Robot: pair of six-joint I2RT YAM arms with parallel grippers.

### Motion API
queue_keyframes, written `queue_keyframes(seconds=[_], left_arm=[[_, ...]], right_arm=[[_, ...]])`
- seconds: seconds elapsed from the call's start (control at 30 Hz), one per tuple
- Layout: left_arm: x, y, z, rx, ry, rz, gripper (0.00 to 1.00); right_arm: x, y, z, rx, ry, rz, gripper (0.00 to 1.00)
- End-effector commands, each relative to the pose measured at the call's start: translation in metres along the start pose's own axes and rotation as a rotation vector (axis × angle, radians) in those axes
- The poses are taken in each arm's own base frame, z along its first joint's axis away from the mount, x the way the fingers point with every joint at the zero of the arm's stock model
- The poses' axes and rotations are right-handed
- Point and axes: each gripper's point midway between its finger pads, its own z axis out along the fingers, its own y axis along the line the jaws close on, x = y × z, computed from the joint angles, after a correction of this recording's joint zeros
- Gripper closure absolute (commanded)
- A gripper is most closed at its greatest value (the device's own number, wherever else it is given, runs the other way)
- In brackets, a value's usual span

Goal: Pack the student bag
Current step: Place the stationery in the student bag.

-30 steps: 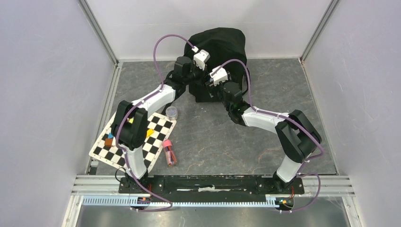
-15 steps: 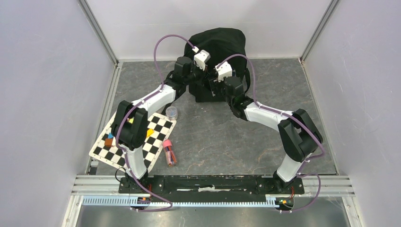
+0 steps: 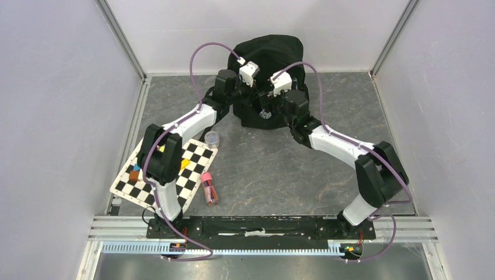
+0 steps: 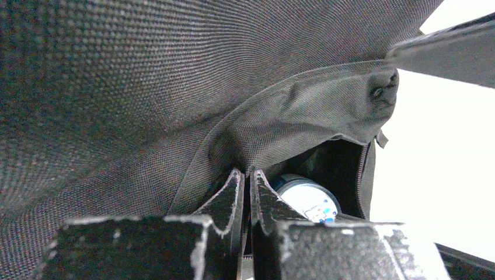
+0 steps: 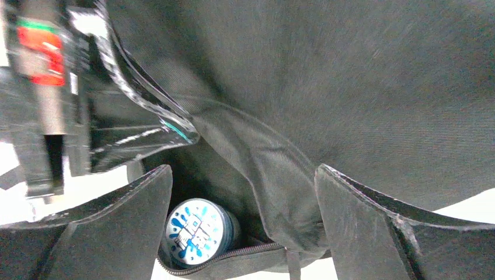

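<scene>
Student bag [image 3: 269,52]: far centre of table [image 3: 262,169], pocket agape
Left gripper [image 4: 246,178]: clamped on pocket flap; a slip would close the mouth
Right gripper [image 5: 243,172]: jaws apart, empty; may snag fabric
Round tin [image 5: 195,230]: 1, inside pocket; could roll out

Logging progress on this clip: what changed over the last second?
The right hand drew up and back from the student bag's pocket, its jaws now wide open at its opening. The left hand stays pinched on the bag's fabric; checkerboard, jar and tube unmoved.
</scene>
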Motion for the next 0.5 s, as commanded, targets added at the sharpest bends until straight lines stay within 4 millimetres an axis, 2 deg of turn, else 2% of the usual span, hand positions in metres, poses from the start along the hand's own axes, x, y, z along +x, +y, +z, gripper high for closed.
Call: queue_keyframes(seconds=[0.0,0.07,0.17,0.37,0.47], left_arm=[[-0.065,-0.007,-0.015,0.032,-0.147,0.012,0.98],[-0.066,-0.005,-0.016,0.028,-0.147,-0.010,0.98],[-0.069,-0.005,-0.018,0.041,-0.144,-0.019,0.87],[-0.078,-0.024,-0.032,0.132,-0.161,0.012,0.41],[-0.087,-0.029,-0.044,0.141,-0.173,0.014,0.27]], right_arm=[[-0.054,-0.003,-0.028,-0.061,-0.124,-0.020,0.03],[-0.056,-0.004,-0.041,-0.075,-0.128,-0.026,0.02],[-0.055,-0.001,-0.060,-0.112,-0.122,-0.021,0.02],[-0.041,0.006,-0.093,-0.159,-0.111,0.045,0.04],[-0.034,0.008,-0.106,-0.177,-0.108,0.068,0.04]])
